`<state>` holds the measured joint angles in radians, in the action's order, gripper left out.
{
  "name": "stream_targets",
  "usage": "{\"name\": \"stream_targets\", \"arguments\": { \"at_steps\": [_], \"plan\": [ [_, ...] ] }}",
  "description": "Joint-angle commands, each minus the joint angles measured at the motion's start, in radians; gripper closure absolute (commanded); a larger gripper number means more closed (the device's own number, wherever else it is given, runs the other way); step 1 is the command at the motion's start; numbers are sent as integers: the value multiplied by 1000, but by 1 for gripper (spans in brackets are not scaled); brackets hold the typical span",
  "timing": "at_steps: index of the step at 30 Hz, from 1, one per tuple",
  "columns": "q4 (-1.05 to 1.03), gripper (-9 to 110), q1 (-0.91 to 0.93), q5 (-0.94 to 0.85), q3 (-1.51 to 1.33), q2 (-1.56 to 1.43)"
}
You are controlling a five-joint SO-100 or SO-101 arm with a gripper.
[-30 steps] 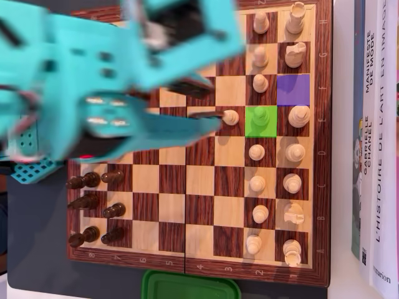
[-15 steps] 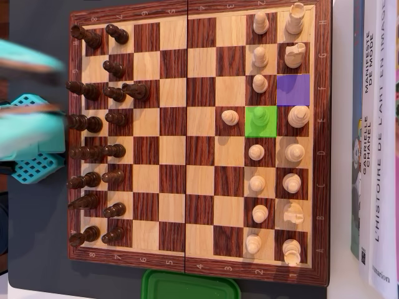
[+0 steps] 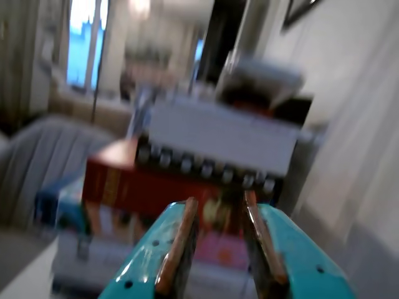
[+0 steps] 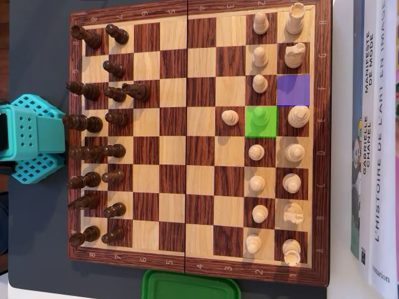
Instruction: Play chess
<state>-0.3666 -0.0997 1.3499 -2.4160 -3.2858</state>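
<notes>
In the overhead view, the teal arm (image 4: 32, 138) sits at the far left edge of the frame, pulled back off the chessboard (image 4: 198, 275), with only its base and a boxy segment showing. Just right of it the dark pieces (image 4: 93, 123) stand in two columns down the left side of the board, one of them (image 4: 135, 91) standing a square ahead of the rest in the upper left. The middle of the board is bare squares. Right of centre, a lone light pawn (image 4: 230, 117) stands on a dark square, touching nothing. Immediately to its right is a bright green square (image 4: 260, 121), and up and to the right of that a purple square (image 4: 293, 90); only the green one holds a piece. The remaining light pieces (image 4: 293, 151) fill the two right-hand columns. A green container (image 4: 190, 286) pokes in at the bottom edge below the board, and books (image 4: 374, 143) lie along the right edge of the frame.

The wrist view is blurred. The gripper (image 3: 217, 205) enters from the bottom centre, its two teal fingers (image 3: 179, 243) slightly parted with nothing between them, pointing out at a stack of books and boxes (image 3: 206, 168) in a room.
</notes>
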Motion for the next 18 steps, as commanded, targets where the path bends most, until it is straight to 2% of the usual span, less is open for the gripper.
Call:
{"name": "stream_targets", "arguments": {
  "at_steps": [1, 11, 18],
  "plan": [
    [167, 89, 0, 2, -81, -61],
    [707, 89, -17, 3, -227, -63],
    [1173, 89, -11, 3, -376, -63]
  ]
}}
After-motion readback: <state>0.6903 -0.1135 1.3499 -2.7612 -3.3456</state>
